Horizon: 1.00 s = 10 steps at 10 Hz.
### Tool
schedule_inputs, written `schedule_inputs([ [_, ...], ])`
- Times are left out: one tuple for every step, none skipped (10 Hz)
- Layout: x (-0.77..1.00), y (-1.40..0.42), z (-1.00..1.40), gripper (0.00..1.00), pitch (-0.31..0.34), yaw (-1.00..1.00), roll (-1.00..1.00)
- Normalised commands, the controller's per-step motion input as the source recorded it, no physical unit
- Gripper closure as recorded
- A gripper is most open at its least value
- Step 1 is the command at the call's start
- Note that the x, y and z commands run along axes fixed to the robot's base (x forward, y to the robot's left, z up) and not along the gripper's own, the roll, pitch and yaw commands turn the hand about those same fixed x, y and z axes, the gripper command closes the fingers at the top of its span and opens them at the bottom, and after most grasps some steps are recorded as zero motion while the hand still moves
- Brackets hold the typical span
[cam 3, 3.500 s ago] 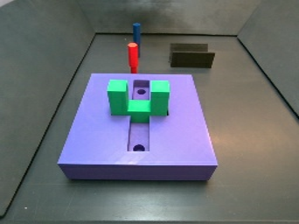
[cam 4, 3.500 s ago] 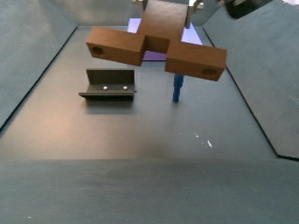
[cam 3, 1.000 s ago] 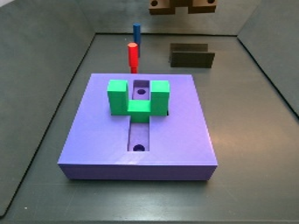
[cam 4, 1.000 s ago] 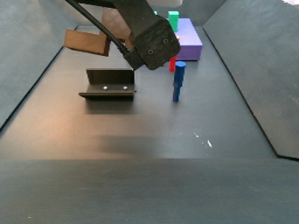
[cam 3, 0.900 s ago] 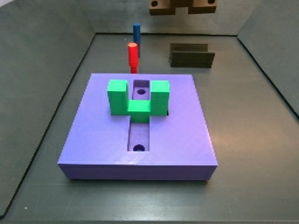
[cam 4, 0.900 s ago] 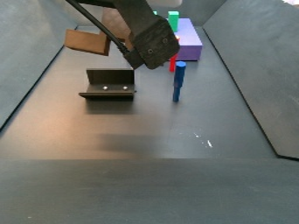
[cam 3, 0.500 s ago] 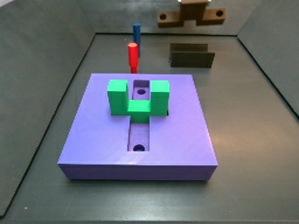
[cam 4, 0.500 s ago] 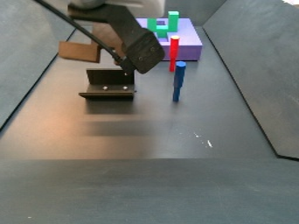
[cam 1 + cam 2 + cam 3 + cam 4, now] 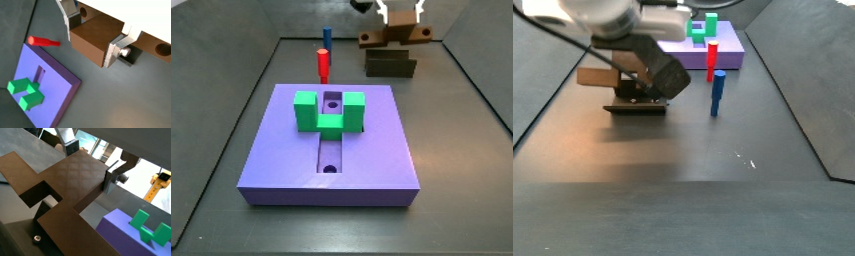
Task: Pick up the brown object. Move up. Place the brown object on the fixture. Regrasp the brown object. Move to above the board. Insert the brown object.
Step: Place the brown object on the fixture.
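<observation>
Nearest in a side view lies the purple board (image 9: 331,150) on the dark bench (image 9: 458,190), carrying a green U-shaped block (image 9: 330,112) seated across its central slot. Behind the board stand a red peg (image 9: 323,64) and, further back, a blue peg (image 9: 326,36), both upright.

At the far end sits the fixture (image 9: 392,64). The brown object (image 9: 394,37) hangs directly above it, so low that it seems almost to touch; contact cannot be confirmed from this view. The end effector (image 9: 401,10) descends from above, only its lower part showing at the frame edge.

In a wrist view the silver fingers (image 9: 124,44) press against opposite faces of the brown object (image 9: 95,39), pinching its central stem. In a wrist view the brown object (image 9: 63,185) fills most of the frame, with a finger (image 9: 115,174) clamped at its side.

From the opposite side view, the arm's dark body covers a corner of the fixture (image 9: 632,107); one end of the brown object (image 9: 597,76) projects beside it.
</observation>
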Motion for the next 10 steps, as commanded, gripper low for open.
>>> schedule_inputs([
  [0.08, -0.05, -0.24, 1.00, 0.000, -0.09, -0.16],
  [0.07, -0.05, -0.19, 1.00, 0.000, -0.15, -0.18],
  [0.04, -0.04, -0.15, 1.00, 0.000, -0.17, -0.20],
  [0.07, -0.01, -0.17, 1.00, 0.000, -0.07, -0.19],
  [0.04, 0.00, -0.19, 1.00, 0.000, -0.05, -0.19],
  [0.04, 0.00, -0.25, 1.00, 0.000, -0.05, -0.14],
  [0.09, 0.00, -0.30, 1.00, 0.000, -0.07, -0.09],
  [0.18, 0.00, -0.28, 1.00, 0.017, -0.09, 0.00],
  [0.22, 0.00, -0.26, 1.00, 0.083, -0.11, 0.00],
  [0.18, 0.04, -0.23, 1.00, 0.109, -0.12, 0.05],
])
